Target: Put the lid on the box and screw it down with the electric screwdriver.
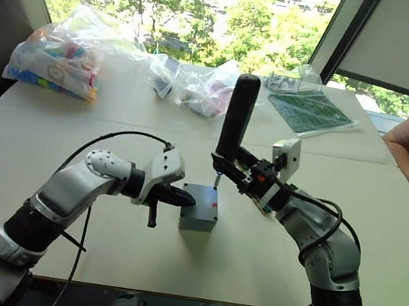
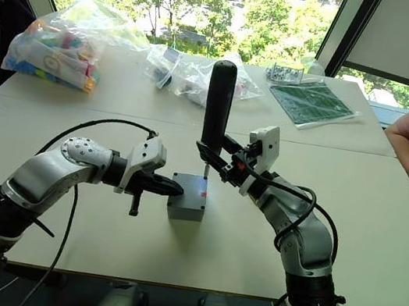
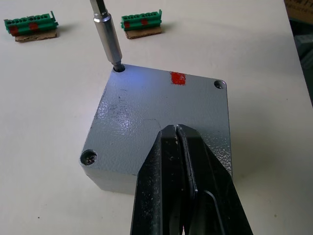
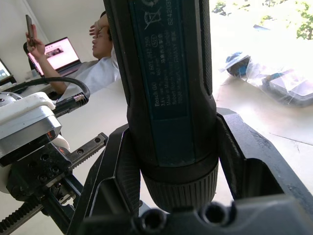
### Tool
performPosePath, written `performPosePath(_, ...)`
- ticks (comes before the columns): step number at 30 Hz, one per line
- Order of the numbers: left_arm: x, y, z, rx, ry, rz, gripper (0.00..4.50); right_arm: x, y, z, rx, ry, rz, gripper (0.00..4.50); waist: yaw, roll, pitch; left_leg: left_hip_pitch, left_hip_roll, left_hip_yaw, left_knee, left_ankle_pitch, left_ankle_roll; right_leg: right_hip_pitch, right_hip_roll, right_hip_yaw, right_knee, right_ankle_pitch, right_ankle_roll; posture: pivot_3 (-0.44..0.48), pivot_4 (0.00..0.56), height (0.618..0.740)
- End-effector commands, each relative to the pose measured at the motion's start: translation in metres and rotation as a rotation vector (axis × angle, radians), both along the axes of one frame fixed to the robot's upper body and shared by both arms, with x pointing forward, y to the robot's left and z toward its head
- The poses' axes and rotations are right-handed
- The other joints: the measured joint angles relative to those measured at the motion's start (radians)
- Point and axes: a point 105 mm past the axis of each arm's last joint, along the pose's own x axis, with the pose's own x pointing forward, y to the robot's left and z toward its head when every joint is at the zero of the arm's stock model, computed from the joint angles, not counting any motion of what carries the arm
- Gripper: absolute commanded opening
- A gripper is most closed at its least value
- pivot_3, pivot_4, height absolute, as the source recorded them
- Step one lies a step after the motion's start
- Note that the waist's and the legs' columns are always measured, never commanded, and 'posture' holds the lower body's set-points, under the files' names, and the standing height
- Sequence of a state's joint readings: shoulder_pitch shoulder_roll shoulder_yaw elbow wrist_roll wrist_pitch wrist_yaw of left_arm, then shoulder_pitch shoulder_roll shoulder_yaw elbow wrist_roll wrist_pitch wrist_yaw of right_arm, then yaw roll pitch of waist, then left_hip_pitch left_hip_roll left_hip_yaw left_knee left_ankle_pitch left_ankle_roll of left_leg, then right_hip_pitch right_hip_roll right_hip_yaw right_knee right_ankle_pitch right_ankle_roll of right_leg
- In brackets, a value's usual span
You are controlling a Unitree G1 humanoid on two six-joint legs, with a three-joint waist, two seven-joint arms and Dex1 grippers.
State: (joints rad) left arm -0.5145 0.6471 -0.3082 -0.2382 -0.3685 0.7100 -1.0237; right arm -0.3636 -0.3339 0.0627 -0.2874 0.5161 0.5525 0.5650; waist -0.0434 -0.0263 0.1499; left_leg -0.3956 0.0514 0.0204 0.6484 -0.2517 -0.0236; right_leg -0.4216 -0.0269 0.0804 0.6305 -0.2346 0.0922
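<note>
Grey lid (image 3: 161, 117) seated on the box (image 1: 199, 217), mid-table (image 1: 264, 266). Left gripper (image 3: 178, 147): fingers pressed together, tips resting on the lid's top. Right gripper (image 1: 228, 165): clamped around the electric screwdriver (image 1: 238, 115), held upright, bit tip in a corner screw hole (image 3: 118, 68). Two green connectors (image 3: 142, 22) lie just beyond the box.

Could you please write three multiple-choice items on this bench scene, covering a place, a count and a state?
1. Where does the metal bit of the dark blue-black cylindrical electric screwdriver rest?
A. in a corner screw hole of the grey square plastic lid
B. on the lid's red mark
C. on the table

2. How many green connector blocks lie beyond the box?
A. one
B. two
C. four

3. The left gripper is:
A. wide open
B. shut, pressing on the lid
C. holding the screwdriver

Answers: 1 A, tip sits in the hole; 2 B, two blocks; 3 B, fingers meet on the lid.
</note>
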Motion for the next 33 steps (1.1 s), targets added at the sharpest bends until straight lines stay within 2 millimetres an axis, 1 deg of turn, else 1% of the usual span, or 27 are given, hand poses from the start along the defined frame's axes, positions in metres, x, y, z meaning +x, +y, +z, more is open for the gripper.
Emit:
performPosePath(1,-0.001,-0.003,0.000,0.001,-0.009,-0.015,0.00,0.002,-0.007,-0.026,-0.044,0.118,-0.018,1.77,0.000,0.000,0.000,0.001,0.000,0.000,0.000,0.000,0.000,0.001,0.000,0.000,0.000,0.000,0.000,0.000,0.150,0.740)
performPosePath(6,-0.002,0.000,-0.006,0.009,0.009,-0.009,0.00,0.006,-0.017,0.021,0.004,0.006,-0.025,1.77,0.000,0.001,0.001,0.002,0.000,0.001,0.000,0.000,0.000,0.001,0.000,0.001,0.000,0.000,0.000,0.000,0.150,0.740)
performPosePath(7,-0.002,0.003,-0.009,0.014,0.020,-0.006,0.00,0.007,-0.022,0.043,0.020,-0.028,-0.021,1.77,0.001,0.001,0.002,0.001,0.000,0.001,0.000,0.000,0.000,0.001,0.000,0.001,0.000,0.000,-0.001,0.000,0.150,0.740)
performPosePath(8,-0.001,0.007,-0.013,0.029,0.030,0.000,0.00,0.006,-0.027,0.077,0.062,-0.069,0.004,1.77,0.001,0.002,0.003,0.001,0.000,0.001,0.000,0.000,0.000,0.001,0.000,0.001,0.000,0.000,-0.001,0.000,0.150,0.740)
performPosePath(9,-0.001,0.010,-0.017,0.043,0.033,0.001,0.00,0.002,-0.032,0.113,0.120,-0.109,0.039,1.77,0.001,0.006,0.008,0.000,0.000,0.001,0.000,0.000,0.000,0.000,-0.001,0.001,0.000,0.000,-0.001,0.000,0.150,0.740)
performPosePath(10,-0.001,0.011,-0.018,0.039,0.035,0.007,0.00,-0.004,-0.038,0.144,0.185,-0.125,0.076,1.77,0.001,0.009,0.011,-0.004,-0.001,0.002,0.000,0.000,0.000,-0.004,-0.001,0.002,0.000,0.000,-0.001,0.000,0.150,0.740)
performPosePath(11,0.000,0.011,-0.018,0.033,0.034,0.010,0.00,-0.008,-0.041,0.161,0.224,-0.125,0.103,1.77,0.001,0.011,0.014,-0.007,-0.001,0.002,0.003,0.000,0.000,-0.007,-0.001,0.002,0.001,0.001,-0.001,0.000,0.150,0.740)
performPosePath(12,0.001,0.009,-0.017,0.015,0.034,0.013,0.00,-0.009,-0.045,0.171,0.245,-0.110,0.108,1.77,0.004,0.011,0.014,-0.010,-0.001,0.002,0.004,0.000,0.000,-0.009,-0.001,0.002,0.001,0.001,-0.002,0.000,0.150,0.740)
performPosePath(14,0.003,0.005,-0.009,-0.049,0.040,0.034,0.00,-0.006,-0.054,0.180,0.253,-0.070,0.079,1.77,0.005,0.011,0.014,-0.011,0.000,0.000,0.001,0.000,0.000,-0.011,0.000,0.001,0.001,0.000,0.000,0.000,0.150,0.740)
performPosePath(15,0.005,0.002,-0.002,-0.103,0.050,0.054,0.00,-0.008,-0.060,0.187,0.271,-0.073,0.079,1.77,0.005,0.008,0.012,-0.011,0.000,0.000,-0.001,0.000,0.000,-0.011,0.000,0.000,0.000,0.000,0.000,0.000,0.150,0.740)
performPosePath(16,0.009,0.002,0.008,-0.163,0.056,0.087,0.00,-0.009,-0.065,0.189,0.280,-0.055,0.082,1.77,0.004,0.008,0.011,-0.011,0.001,-0.001,-0.001,-0.001,0.002,-0.010,0.001,-0.001,0.000,-0.001,0.001,0.000,0.150,0.740)
performPosePath(17,0.010,0.002,0.020,-0.226,0.055,0.105,0.00,-0.007,-0.074,0.185,0.261,-0.021,0.057,1.77,0.003,0.007,0.012,-0.011,0.001,-0.001,-0.001,-0.002,0.004,-0.009,0.001,-0.001,0.000,-0.001,0.001,0.000,0.150,0.740)
performPosePath(18,0.010,0.003,0.033,-0.275,0.044,0.115,0.00,-0.001,-0.086,0.176,0.206,0.039,-0.010,1.77,0.001,0.006,0.013,-0.011,0.001,-0.001,-0.001,-0.002,0.004,-0.009,0.001,-0.001,0.000,-0.002,0.001,0.000,0.150,0.740)
performPosePath(19,0.008,0.005,0.042,-0.303,0.041,0.116,0.00,0.004,-0.098,0.163,0.151,0.118,-0.075,1.77,0.001,0.005,0.015,-0.012,0.001,-0.001,-0.001,-0.002,0.004,-0.010,0.000,-0.001,0.000,-0.002,0.001,0.000,0.150,0.740)
performPosePath(20,0.002,0.009,0.052,-0.318,0.038,0.109,0.00,0.009,-0.116,0.146,0.087,0.233,-0.147,1.77,0.001,0.005,0.017,-0.013,0.000,-0.001,0.000,-0.002,0.004,-0.011,0.000,-0.001,-0.001,-0.002,0.001,0.000,0.150,0.740)
performPosePath(21,-0.005,0.013,0.058,-0.314,0.035,0.094,0.00,0.009,-0.131,0.128,0.012,0.327,-0.214,1.77,0.002,0.004,0.019,-0.014,0.000,0.000,0.000,-0.002,0.004,-0.012,-0.001,0.000,-0.001,-0.002,0.001,0.000,0.150,0.740)
performPosePath(23,-0.022,0.018,0.067,-0.283,0.035,0.043,0.00,0.006,-0.162,0.093,-0.124,0.513,-0.349,1.77,0.006,0.005,0.020,-0.015,-0.001,0.001,0.001,-0.002,0.004,-0.013,-0.002,0.000,-0.001,-0.002,0.001,0.000,0.150,0.740)
performPosePath(24,-0.033,0.019,0.064,-0.225,0.043,0.005,0.00,0.004,-0.177,0.073,-0.180,0.615,-0.417,1.77,0.005,0.005,0.020,-0.016,-0.001,0.001,0.000,-0.002,0.004,-0.013,-0.002,0.000,-0.002,-0.002,0.000,0.000,0.150,0.740)
performPosePath(25,-0.043,0.021,0.057,-0.150,0.040,-0.036,0.00,0.001,-0.187,0.059,-0.211,0.694,-0.457,1.77,0.003,0.005,0.020,-0.016,-0.001,0.002,0.000,-0.002,0.004,-0.014,-0.002,0.001,-0.002,-0.002,0.000,0.000,0.150,0.740)
performPosePath(27,-0.056,0.022,0.044,-0.052,0.034,-0.097,0.00,-0.006,-0.190,0.042,-0.243,0.783,-0.446,1.77,-0.003,0.007,0.020,-0.016,-0.001,0.002,-0.001,-0.002,0.004,-0.014,-0.002,0.002,-0.002,-0.003,0.000,0.000,0.150,0.740)
performPosePath(28,-0.058,0.021,0.041,-0.041,0.039,-0.109,0.00,-0.008,-0.191,0.036,-0.249,0.817,-0.435,1.77,-0.006,0.011,0.022,-0.015,-0.001,0.004,-0.001,-0.002,0.004,-0.015,-0.002,0.003,-0.003,-0.004,0.000,0.000,0.150,0.740)
performPosePath(31,-0.056,0.016,0.036,-0.056,0.035,-0.105,0.00,-0.006,-0.198,0.015,-0.246,0.918,-0.470,1.77,-0.013,0.012,0.025,-0.015,-0.001,0.005,-0.001,-0.002,0.004,-0.017,0.000,0.005,0.001,-0.003,-0.001,0.000,0.150,0.740)
performPosePath(33,-0.052,0.014,0.033,-0.057,0.018,-0.093,0.00,-0.003,-0.197,0.002,-0.225,0.975,-0.472,1.77,-0.014,0.011,0.026,-0.014,-0.001,0.001,0.000,-0.002,0.004,-0.018,0.002,0.005,0.001,-0.001,-0.002,0.000,0.150,0.740)
